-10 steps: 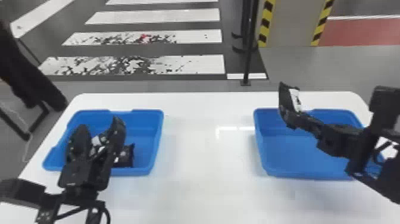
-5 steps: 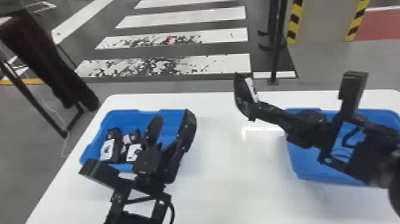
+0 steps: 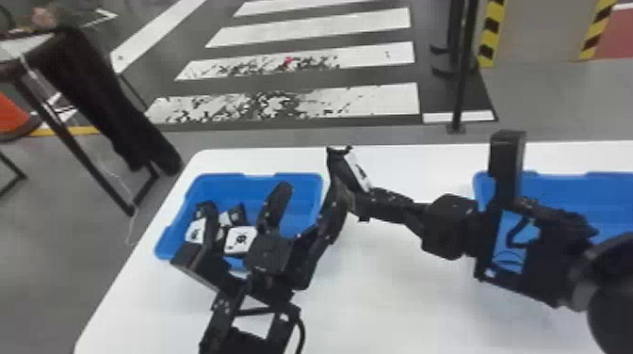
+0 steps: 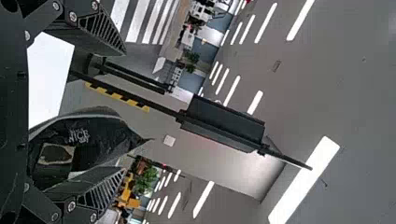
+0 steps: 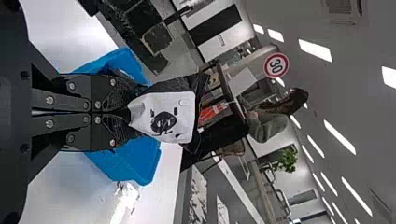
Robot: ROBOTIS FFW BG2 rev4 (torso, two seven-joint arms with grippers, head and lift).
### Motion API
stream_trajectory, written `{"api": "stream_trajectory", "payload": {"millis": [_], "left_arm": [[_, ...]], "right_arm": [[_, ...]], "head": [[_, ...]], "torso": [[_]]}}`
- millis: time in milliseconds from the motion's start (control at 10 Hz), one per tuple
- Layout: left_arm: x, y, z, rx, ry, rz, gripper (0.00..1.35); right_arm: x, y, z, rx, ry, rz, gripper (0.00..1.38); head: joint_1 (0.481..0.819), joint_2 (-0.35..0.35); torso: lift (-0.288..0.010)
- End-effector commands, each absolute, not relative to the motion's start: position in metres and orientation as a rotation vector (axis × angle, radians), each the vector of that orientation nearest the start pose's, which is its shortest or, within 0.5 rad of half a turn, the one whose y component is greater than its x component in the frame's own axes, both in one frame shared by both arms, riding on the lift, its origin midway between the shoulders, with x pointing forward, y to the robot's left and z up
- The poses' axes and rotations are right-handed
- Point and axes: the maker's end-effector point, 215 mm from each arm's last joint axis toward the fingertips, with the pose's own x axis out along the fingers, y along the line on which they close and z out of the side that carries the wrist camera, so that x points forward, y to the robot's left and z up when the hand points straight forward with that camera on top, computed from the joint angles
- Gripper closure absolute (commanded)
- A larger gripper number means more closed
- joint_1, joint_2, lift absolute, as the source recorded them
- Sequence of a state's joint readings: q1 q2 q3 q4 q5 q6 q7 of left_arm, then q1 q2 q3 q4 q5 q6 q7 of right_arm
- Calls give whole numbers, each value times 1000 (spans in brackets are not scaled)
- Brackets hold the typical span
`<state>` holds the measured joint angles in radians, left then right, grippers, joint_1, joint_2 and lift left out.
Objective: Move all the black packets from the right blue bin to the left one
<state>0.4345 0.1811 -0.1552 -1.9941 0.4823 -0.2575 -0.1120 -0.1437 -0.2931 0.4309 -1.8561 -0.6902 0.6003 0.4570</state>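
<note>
Well, striped floor (image 3: 377,101) backs the white table (image 3: 400,301), left gripper's (image 3: 308,202) jaws open, right gripper's (image 3: 362,200) clamping a packet (image 3: 357,172).

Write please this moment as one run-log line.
right hand: shut on black packet, near left hand | left hand: open | left blue bin: packets inside

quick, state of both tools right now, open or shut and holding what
left tool: open, fingers spread apart
right tool: closed, holding a black packet with a white patch
</note>
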Motion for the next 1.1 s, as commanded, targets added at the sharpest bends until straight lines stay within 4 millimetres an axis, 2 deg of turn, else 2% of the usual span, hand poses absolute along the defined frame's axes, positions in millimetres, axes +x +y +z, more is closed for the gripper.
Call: {"api": "stream_trajectory", "payload": {"millis": [0,200,500,600,700,800,1000], "left_arm": [[449,168,-265,-386,-201,-267,186],[447,169,-267,-387,-198,-266,186],[448,170,-268,-384,-193,-263,214],[447,171,-267,-359,-202,-260,797],[449,168,-277,-362,-151,-260,1253],[448,163,-282,-300,-91,-273,1216],[447,164,-272,-288,-124,-270,1216]], "right_arm": [[453,74,-297,331,343,1126,1170],[435,94,-291,336,341,1183,1170],[415,113,-290,340,354,1238,1170],[414,114,-291,345,356,1239,1170],[415,113,-290,347,352,1239,1171],[416,113,-290,346,349,1236,1170],[417,113,-290,356,350,1235,1170]], "head": [[695,275],[695,297],[695,336],[695,347],[695,350],[695,350],[695,347]], "torso": [[-168],[-168],[-168],[-168],[-168],[-168],[-168]]}}
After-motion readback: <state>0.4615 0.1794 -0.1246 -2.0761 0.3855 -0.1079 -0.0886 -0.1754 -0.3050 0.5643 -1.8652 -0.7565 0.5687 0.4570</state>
